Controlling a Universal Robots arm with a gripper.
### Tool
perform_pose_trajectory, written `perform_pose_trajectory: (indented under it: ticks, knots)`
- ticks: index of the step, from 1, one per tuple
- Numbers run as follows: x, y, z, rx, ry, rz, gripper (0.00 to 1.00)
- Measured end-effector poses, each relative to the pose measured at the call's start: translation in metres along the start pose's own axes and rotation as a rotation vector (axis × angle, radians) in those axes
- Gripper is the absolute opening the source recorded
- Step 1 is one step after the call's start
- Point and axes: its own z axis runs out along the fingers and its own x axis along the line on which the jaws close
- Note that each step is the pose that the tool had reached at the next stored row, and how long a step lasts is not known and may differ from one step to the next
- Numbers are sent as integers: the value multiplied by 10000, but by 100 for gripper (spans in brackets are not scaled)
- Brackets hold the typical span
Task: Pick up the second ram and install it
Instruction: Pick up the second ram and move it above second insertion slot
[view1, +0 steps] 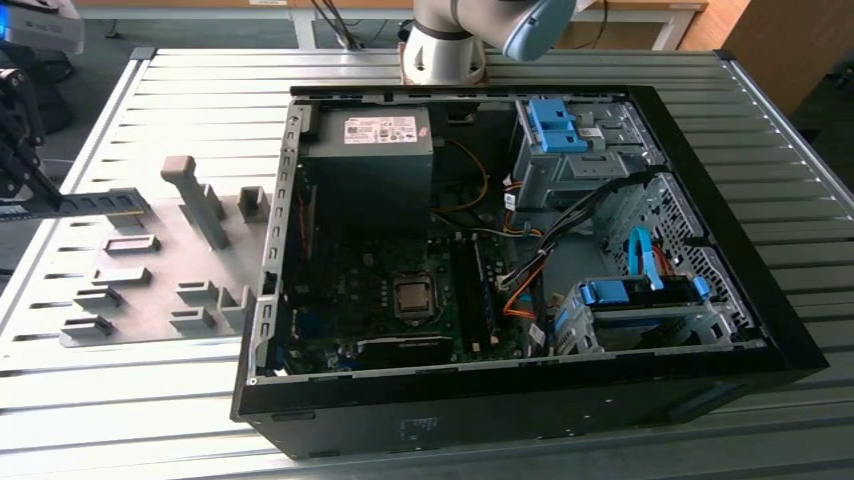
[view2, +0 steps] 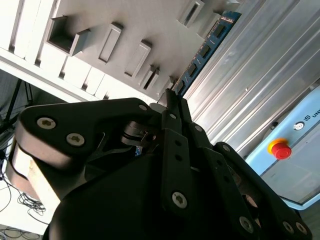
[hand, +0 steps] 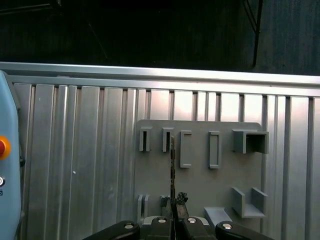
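Slatted table (view1: 120, 400); fingers (view2: 175, 117) grip second ram (view2: 204, 51), chips showing.

Blue-green second ram (view2: 205, 51), level, on edge

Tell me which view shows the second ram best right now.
The second wrist view: the second ram shows its blue face and row of black chips, held in the gripper. The first wrist view has it edge-on, a thin line. The exterior view shows a dark strip at its left.

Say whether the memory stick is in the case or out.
Out: the gripper holds the memory stick at the grey plate, outside the case.
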Motion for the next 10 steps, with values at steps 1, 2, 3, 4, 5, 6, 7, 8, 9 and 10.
perform_pose_trajectory:
  ticks: [1,2,3,4,5,6,7,8,9,10]
  knots:
    - [0,0,-9,0,0,0,14]
    - [0,0,-17,0,0,0,14]
    - [0,0,-26,0,0,0,14]
    - [0,0,-35,0,0,0,14]
    - [0,0,-44,-1,0,0,14]
    - [0,1,-54,0,-1,-1,14]
    - [0,1,-65,0,-1,0,14]
    - [0,1,-76,1,-1,0,14]
    - [0,1,-87,-1,0,0,14]
    - [0,1,-97,1,-1,0,14]
